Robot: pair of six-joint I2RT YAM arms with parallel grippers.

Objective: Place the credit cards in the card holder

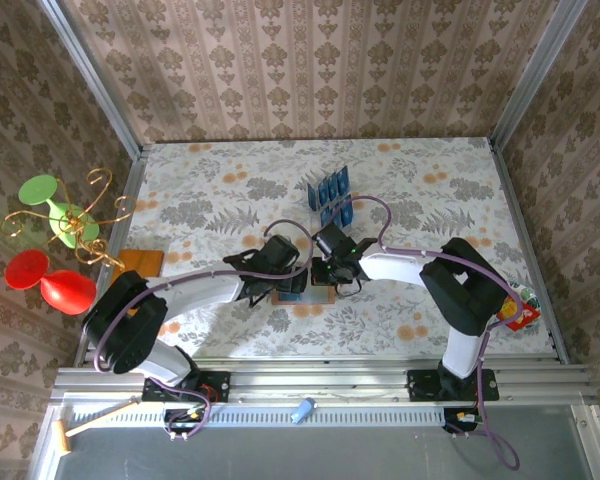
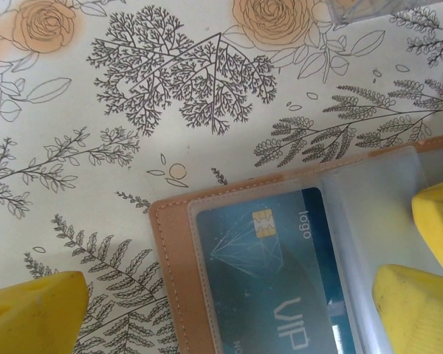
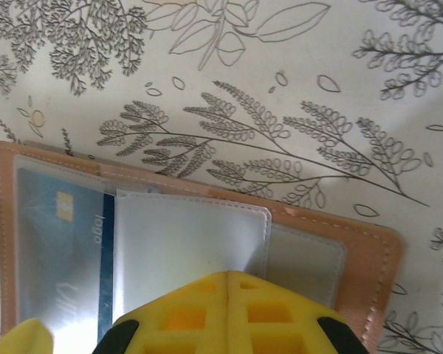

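Table [image 1: 430, 190], covered with a pale cloth printed in orange roses and grey ferns, as I see it from the top camera. Both arms reach in toward its middle.

Left arm [image 1: 180, 295] and right arm [image 1: 450, 275], black and white, meet just in front of a clear plastic slotted rack [image 1: 330, 195], in which several small blue credit cards [image 1: 325, 188] stand upright.

The small tan leather-look card holder [image 1: 320, 293] lies open and flat on the cloth between the two wrists. Its stitched border [image 2: 179, 295] frames clear plastic pockets over a grey inside [image 3: 369, 251].

One blue card marked "VIP" with a gold chip [image 2: 273, 287] sits inside a clear pocket at one end of the holder [image 3: 59, 251].

Left gripper [image 2: 229, 306]: yellow fingers spread wide, one over bare cloth, the other over the pockets.

Right gripper [image 3: 229, 310]: yellow fingers pressed together, tips over the middle clear pocket. I cannot tell whether they touch it.
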